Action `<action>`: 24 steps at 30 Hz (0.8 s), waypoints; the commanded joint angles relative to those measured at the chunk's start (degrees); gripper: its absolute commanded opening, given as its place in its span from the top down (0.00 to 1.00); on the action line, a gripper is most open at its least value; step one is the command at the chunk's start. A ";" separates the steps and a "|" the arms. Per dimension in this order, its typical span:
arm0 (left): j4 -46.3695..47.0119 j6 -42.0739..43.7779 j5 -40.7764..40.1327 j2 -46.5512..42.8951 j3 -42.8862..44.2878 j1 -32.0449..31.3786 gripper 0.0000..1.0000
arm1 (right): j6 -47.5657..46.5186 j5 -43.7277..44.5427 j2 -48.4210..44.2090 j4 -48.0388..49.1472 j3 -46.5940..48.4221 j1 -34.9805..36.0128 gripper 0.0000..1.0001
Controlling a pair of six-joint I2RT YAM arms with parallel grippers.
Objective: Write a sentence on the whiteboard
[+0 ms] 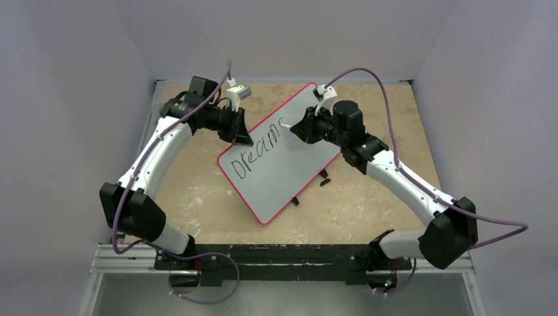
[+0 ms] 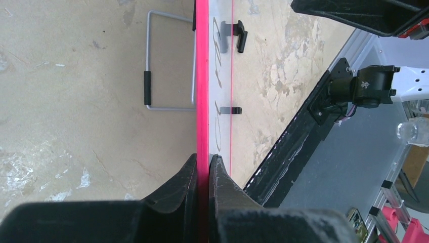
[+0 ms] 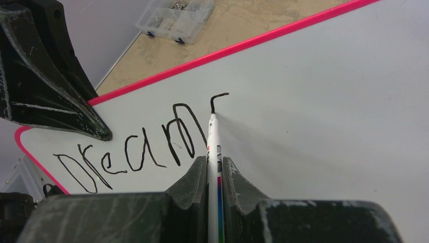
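The whiteboard [image 1: 293,174] lies slantwise in the middle of the table, white with a thin red rim. On it is black handwriting reading "Dream" [image 1: 258,153], followed by a short hooked stroke [image 3: 217,98]. My left gripper [image 1: 241,136] is shut on the board's red rim at its far left edge, as the left wrist view [image 2: 203,163] shows. My right gripper [image 1: 297,128] is shut on a white marker [image 3: 213,139]. The marker's tip touches the board at the foot of the hooked stroke, just right of the "m". The left gripper's fingers [image 3: 45,86] show at the board's edge.
Two small black clips [image 1: 323,178] [image 1: 295,201] sit by the board's near right edge. A wire stand with a black grip [image 2: 147,87] lies beside the board's rim. A clear plastic box [image 3: 174,15] stands beyond the board. The black base rail [image 1: 289,253] runs along the table's near edge.
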 commanded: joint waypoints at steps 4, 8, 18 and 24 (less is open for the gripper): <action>1.60 4.69 -4.04 -1.52 -0.65 -1.10 1.00 | 0.74 1.16 -1.91 -0.22 -1.91 -0.07 1.00; 1.58 4.69 -4.03 -1.43 -0.65 -1.11 1.00 | 1.60 5.09 -2.42 -1.64 -1.86 -0.07 1.00; 1.54 4.70 -4.12 -1.60 -0.74 -1.11 1.00 | 1.57 8.40 -2.73 -3.52 -2.06 -0.09 1.00; 1.54 4.76 -4.23 -1.58 -0.76 -1.04 1.00 | 1.37 7.64 -3.28 -4.01 -3.18 -0.04 1.00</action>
